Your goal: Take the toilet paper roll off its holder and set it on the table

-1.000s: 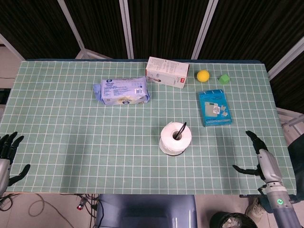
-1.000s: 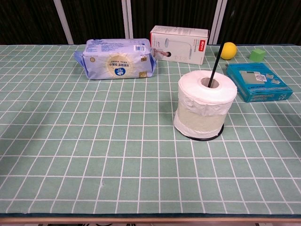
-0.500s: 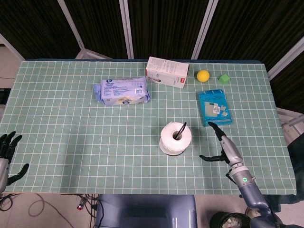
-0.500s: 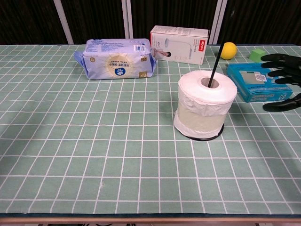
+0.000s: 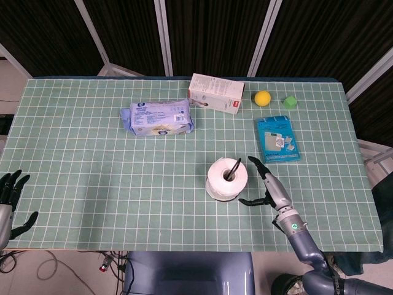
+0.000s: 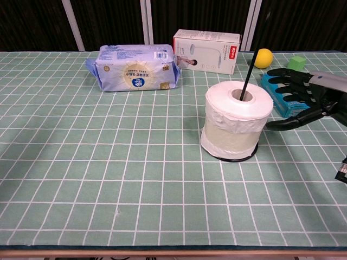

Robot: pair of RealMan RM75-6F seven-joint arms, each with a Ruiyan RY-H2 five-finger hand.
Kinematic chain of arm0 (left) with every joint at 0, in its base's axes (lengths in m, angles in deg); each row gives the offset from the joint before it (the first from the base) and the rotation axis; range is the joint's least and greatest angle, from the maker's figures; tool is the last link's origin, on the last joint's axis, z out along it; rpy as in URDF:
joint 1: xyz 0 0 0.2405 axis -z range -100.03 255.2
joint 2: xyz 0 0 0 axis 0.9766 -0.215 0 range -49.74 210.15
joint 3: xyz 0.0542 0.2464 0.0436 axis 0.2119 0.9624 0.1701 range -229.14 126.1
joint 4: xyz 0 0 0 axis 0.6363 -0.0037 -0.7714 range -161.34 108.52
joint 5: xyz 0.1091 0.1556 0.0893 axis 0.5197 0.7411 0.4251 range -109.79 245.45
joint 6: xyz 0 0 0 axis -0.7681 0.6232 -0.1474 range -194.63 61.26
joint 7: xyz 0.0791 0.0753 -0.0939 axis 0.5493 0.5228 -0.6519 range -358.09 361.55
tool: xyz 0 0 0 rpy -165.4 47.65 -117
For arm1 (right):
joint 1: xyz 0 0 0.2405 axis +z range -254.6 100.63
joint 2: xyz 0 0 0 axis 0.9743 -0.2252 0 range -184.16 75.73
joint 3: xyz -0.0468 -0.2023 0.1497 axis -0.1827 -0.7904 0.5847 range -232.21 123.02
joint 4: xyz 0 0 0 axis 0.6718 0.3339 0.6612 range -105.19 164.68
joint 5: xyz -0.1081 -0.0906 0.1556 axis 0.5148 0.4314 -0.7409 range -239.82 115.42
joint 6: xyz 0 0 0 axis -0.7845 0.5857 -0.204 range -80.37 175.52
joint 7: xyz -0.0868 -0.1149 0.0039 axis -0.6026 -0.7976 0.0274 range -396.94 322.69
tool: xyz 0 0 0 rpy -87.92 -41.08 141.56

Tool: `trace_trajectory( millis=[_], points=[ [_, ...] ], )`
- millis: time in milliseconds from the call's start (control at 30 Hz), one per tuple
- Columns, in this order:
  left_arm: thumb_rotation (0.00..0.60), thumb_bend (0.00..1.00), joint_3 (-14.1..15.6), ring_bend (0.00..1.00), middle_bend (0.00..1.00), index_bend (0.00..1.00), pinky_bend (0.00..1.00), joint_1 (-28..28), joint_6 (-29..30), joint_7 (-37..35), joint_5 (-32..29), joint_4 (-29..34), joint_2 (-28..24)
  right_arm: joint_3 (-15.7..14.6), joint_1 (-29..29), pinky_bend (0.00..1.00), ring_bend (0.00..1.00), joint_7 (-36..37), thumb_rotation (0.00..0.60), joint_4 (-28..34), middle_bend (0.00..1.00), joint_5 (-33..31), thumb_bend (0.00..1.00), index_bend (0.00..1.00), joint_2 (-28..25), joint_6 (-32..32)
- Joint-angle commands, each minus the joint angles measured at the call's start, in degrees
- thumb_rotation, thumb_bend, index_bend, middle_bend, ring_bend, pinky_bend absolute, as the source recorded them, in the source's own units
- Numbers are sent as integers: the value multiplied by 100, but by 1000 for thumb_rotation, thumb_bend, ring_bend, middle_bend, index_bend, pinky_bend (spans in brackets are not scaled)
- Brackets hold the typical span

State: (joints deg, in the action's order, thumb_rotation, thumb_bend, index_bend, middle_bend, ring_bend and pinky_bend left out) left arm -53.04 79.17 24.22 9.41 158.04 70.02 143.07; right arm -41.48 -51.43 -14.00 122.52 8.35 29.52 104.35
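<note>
The white toilet paper roll (image 5: 226,179) (image 6: 236,127) stands upright on its black holder, whose thin rod (image 6: 251,60) rises through the core and whose ring base (image 6: 237,158) lies on the table. My right hand (image 5: 266,185) (image 6: 304,97) hovers just right of the roll, fingers spread, thumb pointing at the roll's side, a small gap between them. It holds nothing. My left hand (image 5: 9,196) hangs at the table's near left edge, fingers apart and empty; the chest view does not show it.
A blue wet-wipes pack (image 5: 157,117) and a white-red box (image 5: 215,93) lie at the back. A yellow ball (image 5: 262,98), a green cube (image 5: 289,102) and a teal box (image 5: 277,140) sit back right, the teal box just behind my right hand.
My right hand has swept left from the table's right edge to just beside the roll. The left hand has barely moved. The roll stays on its holder.
</note>
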Motion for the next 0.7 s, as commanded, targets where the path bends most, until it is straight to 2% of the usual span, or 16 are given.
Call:
trace_trajectory(
  millis=[33, 700],
  points=[
    [600, 247, -3, 0, 0, 94, 8, 5, -10, 0, -8, -4, 1, 11, 50, 0, 0, -9, 600, -97, 0, -87, 0, 0, 109, -48],
    [600, 246, -15, 0, 0, 94, 8, 42, -88, 5, -59, -29, 17, 107, 332, 0, 0, -27, 600, -555, 0, -452, 0, 0, 686, -350]
  ],
)
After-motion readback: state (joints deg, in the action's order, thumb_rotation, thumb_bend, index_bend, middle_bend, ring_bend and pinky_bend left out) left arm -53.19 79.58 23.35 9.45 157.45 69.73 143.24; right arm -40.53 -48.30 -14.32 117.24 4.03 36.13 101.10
